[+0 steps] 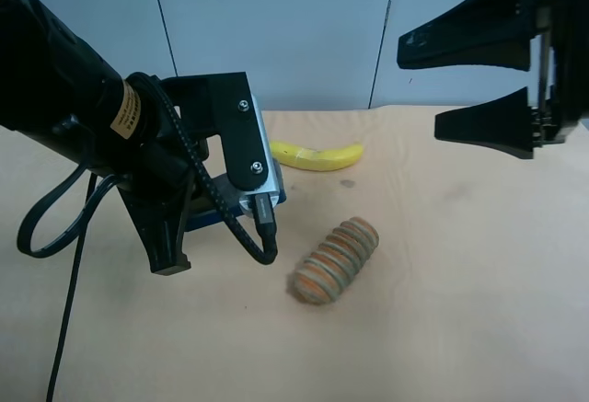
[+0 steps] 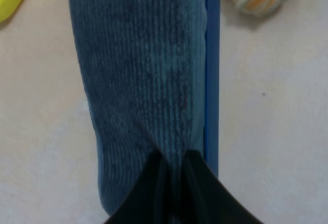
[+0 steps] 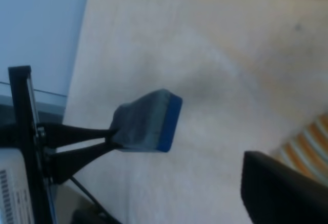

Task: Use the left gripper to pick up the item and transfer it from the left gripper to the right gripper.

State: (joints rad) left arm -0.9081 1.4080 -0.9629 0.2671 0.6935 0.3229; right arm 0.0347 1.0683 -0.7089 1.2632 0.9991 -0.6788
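The item, a board eraser [image 3: 148,121] with dark felt and a blue base, is held off the table by my left gripper [image 3: 114,136], which is shut on its felt end. In the left wrist view the eraser's felt [image 2: 143,80] takes up the middle-left of the picture and the left gripper [image 2: 174,162] pinches it. In the exterior high view the bulky arm hides most of the eraser [image 1: 204,221] and the left gripper [image 1: 198,195]. My right gripper [image 1: 419,87] is open and empty, high at the far right, apart from the eraser. One of its fingers [image 3: 282,188] shows in the right wrist view.
A yellow banana [image 1: 317,155] lies on the pale wooden table [image 1: 442,264] behind the left arm. An orange-and-grey ribbed cylinder [image 1: 335,261] lies to the right of the left gripper. A black cable [image 1: 64,236] hangs from the left arm.
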